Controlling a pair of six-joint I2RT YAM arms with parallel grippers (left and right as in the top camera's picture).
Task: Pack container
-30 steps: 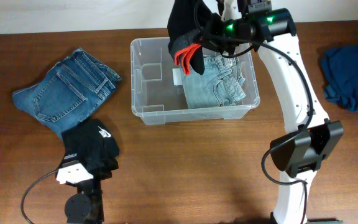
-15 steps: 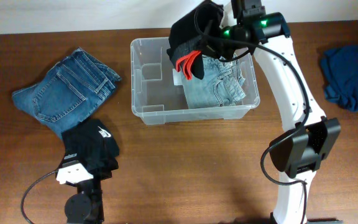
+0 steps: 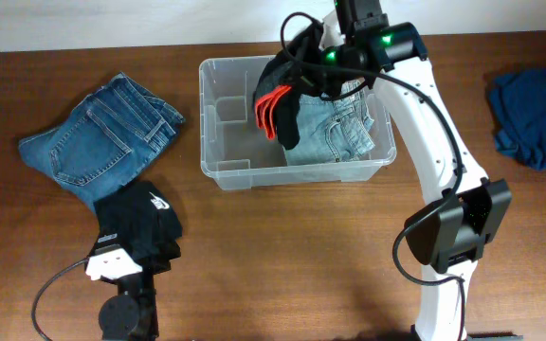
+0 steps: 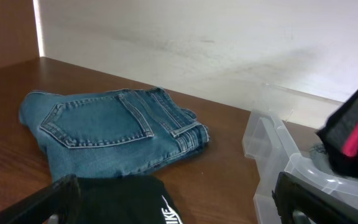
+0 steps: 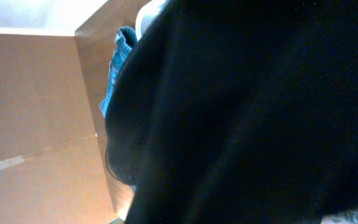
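while hovering over the back part of the container (image 3: 218,176), clamping the right gripper (image 3: 303,59) on a black garment (image 3: 284,112) with red stripes. guessing that from the dangling, mind, since not seeing the fingers anywhere and getting mostly black cloth in the right wrist view. letting the lower end hang down inside the tub walls, roughly mid-tub, right at the left edge of the light jeans (image 3: 337,128) lying folded in the right half. not being able to tell about actual touching there.

finding the clear tub mid-table toward the far side, with its long axis running left to right, so lying straight below the gripper and stretching out to both sides of it. seeing the left half bare, so probably wanting a nudge toward the robot's left before lowering and letting go, otherwise risking draping the thing over the jeans or the back rim.

parking the left gripper (image 3: 126,248) way off at the near left corner, fingers (image 4: 309,199) spread wide apart over the other black garment (image 3: 145,220) with a white logo, not pinching anything as far as showing. so clearly the right arm's job, being much nearer.

also spotting darker jeans (image 3: 98,142) out left of the tub and a blue cloth (image 3: 536,118) far right on the table (image 3: 301,256).
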